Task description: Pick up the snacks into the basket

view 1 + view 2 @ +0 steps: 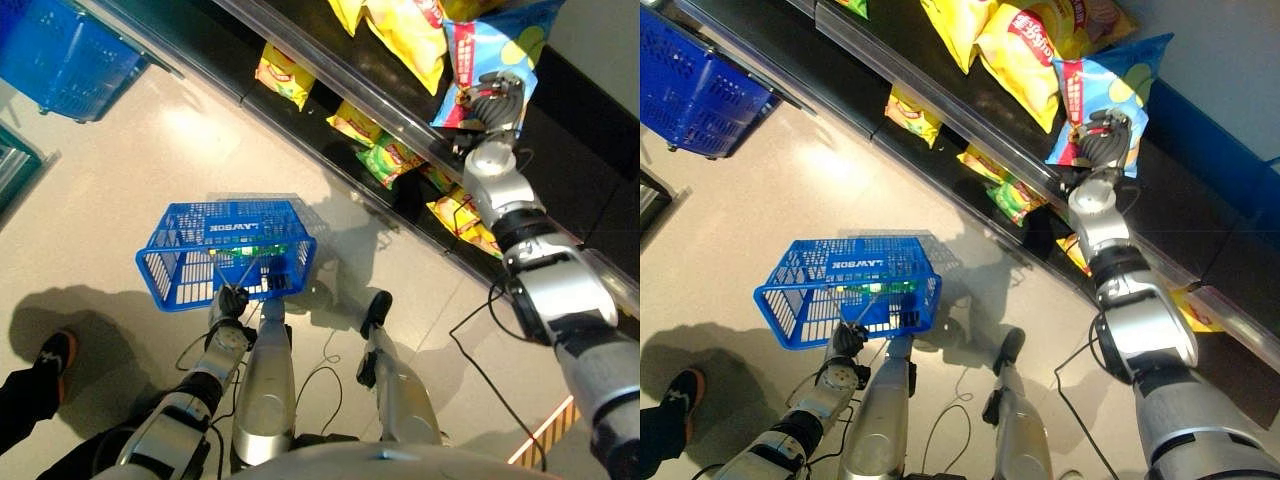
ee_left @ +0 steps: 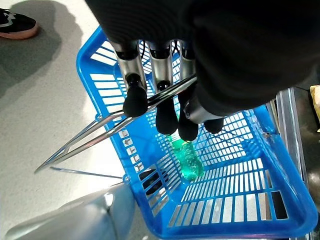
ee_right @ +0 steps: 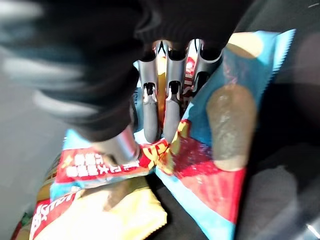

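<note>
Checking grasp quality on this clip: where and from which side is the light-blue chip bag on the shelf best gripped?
Best at its lower edge, coming from the aisle side. The light-blue chip bag leans on the shelf with that edge facing outward, flat and thin enough to pinch, and yellow bags crowd it from beside. The right hand is half open at that edge; the left hand holds the blue basket by its handle.

The right hand [image 1: 1102, 137] is raised to the dark shelf [image 1: 970, 90] and lies against the lower edge of a light-blue crinkled snack bag [image 1: 1105, 85], which sits just beside large yellow snack bags [image 1: 1015, 50]; smaller yellow and green packets [image 1: 1010, 195] lie on the tier below. The left hand [image 1: 847, 341] hangs low over the pale floor [image 1: 730, 200] with its fingers curled round the thin wire handle of a blue plastic slatted basket [image 1: 800, 300]. A second, darker blue basket [image 1: 690, 90] stands well apart in the top corner, and a person's dark shoe [image 1: 682, 392] rests on the floor near the lower left edge.
</note>
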### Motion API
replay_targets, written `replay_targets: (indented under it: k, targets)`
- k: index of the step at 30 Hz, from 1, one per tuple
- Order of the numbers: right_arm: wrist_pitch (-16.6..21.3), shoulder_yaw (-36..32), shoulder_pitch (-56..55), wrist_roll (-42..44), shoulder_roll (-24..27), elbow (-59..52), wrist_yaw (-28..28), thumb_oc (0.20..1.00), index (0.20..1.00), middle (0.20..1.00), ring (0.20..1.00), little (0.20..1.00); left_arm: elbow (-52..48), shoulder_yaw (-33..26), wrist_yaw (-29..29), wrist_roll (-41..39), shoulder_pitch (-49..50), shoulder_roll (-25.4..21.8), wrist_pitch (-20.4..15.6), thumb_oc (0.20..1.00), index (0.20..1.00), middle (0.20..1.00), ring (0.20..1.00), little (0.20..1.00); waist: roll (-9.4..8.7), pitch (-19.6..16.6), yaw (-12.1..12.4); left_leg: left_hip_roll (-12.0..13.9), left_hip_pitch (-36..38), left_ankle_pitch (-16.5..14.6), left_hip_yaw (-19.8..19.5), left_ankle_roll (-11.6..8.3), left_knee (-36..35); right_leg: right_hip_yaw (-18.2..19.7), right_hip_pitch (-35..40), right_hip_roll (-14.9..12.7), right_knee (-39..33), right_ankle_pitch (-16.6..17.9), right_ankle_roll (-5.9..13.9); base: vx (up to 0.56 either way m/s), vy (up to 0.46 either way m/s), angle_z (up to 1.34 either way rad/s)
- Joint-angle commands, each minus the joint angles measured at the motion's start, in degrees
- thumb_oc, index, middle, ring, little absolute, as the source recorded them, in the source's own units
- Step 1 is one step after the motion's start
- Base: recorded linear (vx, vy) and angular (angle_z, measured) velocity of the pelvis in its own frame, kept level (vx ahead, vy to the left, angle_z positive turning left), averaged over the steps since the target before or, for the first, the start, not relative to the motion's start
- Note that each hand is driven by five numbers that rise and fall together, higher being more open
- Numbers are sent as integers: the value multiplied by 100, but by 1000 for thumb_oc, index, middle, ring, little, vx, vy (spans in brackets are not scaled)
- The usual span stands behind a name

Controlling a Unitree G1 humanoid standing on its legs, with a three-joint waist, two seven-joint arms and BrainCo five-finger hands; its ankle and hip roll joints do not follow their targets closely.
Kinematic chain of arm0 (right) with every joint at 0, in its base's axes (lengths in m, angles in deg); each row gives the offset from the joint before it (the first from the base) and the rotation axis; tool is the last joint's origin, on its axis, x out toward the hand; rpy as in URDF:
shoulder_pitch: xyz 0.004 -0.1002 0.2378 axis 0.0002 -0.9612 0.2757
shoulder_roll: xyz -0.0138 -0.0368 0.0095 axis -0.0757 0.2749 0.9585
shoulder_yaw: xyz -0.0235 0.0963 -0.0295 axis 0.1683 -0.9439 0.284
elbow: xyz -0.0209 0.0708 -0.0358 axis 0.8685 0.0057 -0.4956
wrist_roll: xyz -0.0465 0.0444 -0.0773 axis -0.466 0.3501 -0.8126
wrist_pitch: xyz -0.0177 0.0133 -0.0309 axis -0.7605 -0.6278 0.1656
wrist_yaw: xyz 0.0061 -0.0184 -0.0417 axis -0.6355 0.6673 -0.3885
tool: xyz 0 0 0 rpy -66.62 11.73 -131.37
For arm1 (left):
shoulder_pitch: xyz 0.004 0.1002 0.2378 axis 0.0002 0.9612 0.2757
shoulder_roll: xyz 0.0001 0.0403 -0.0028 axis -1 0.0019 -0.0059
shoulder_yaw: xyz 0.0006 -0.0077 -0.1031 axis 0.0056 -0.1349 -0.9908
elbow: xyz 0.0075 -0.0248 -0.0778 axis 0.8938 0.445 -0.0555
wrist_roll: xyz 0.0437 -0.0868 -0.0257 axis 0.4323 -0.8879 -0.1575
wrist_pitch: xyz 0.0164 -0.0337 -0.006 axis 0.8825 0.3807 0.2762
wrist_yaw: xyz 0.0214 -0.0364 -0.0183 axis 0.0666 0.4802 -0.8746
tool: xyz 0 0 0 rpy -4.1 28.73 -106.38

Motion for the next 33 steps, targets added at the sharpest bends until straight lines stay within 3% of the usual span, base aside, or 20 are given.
replay_targets:
  k: [1,5,15,18,20,21,23,24,26,27,33]
  targets:
    - [-55,-474,-576,547,367,-70,-131,1000,1000,1000,1000,1000,222,115,-110,92,385,173,125,200,200,200,200,200,142,347,-22,-597,386,-341,-73,318,-418,177,-134,-277,98,253,572,8,-18,-3]
    - [82,-627,-1094,600,380,-472,-244,1000,1000,1000,1000,1000,339,143,-14,453,347,153,278,200,200,200,200,200,38,295,-125,-569,457,-372,-45,326,-409,181,-83,-269,118,231,575,12,3,-1]
    - [175,-684,-2318,488,-260,-1444,-710,1000,1000,1000,1000,1000,819,-127,280,842,436,139,407,200,200,200,200,200,-186,-158,-301,-624,882,-639,140,448,-400,201,181,-360,185,265,671,45,40,-7]
    - [166,-678,-2466,447,-381,-1592,-767,1000,1000,1000,1000,1000,862,-276,295,784,498,106,414,200,200,200,200,200,-232,-223,-280,-623,1073,-723,265,475,-412,127,209,-393,319,301,707,46,57,-13]
    - [154,-652,-2631,382,-481,-1787,-885,1000,1000,1000,1000,1000,911,-474,327,761,602,31,440,200,200,200,200,200,-289,-296,-225,-575,1341,-808,546,485,-445,-311,192,-521,659,441,789,45,70,-18]
    - [150,-652,-2640,379,-483,-1795,-885,1000,1000,1000,1000,1000,909,-474,328,762,607,30,441,200,200,200,200,200,-289,-288,-221,-576,1355,-809,548,485,-447,-308,198,-523,670,434,789,54,62,-70]
    - [75,-695,-2854,108,-395,-2108,-924,1000,1000,1000,1000,1000,925,-596,408,708,577,5,450,200,200,200,200,200,-131,-257,-382,-560,1545,-850,520,533,-469,128,70,-200,921,55,656,79,66,-73]
    - [45,-755,-2931,-11,-374,-2177,-873,1000,1000,1000,1000,1000,973,-653,406,674,571,4,450,200,200,200,200,200,-103,-264,-436,-593,1544,-820,516,545,-485,248,-60,-122,874,23,605,94,35,-11]
    - [-44,-831,-3060,-222,-337,-2245,-766,1000,1000,1000,1000,1000,1004,-721,398,629,589,13,463,200,200,200,200,200,-65,-293,-446,-595,1561,-839,516,537,-477,257,-108,-103,853,-7,574,89,2,4]
    - [-390,-997,-3353,-995,-151,-2412,-501,1000,1000,1000,1000,1000,987,-756,411,740,628,71,519,200,200,200,200,200,-20,-353,-497,-686,1603,-893,455,557,-426,364,-8,-121,730,-87,512,90,-20,0]
    - [-1221,-725,-2798,-3100,573,-1756,326,1000,1000,1000,1000,1000,709,-416,213,983,675,189,449,200,200,200,200,200,187,-398,-461,-645,1494,-863,387,458,-354,303,131,-22,416,-30,441,32,-106,5]
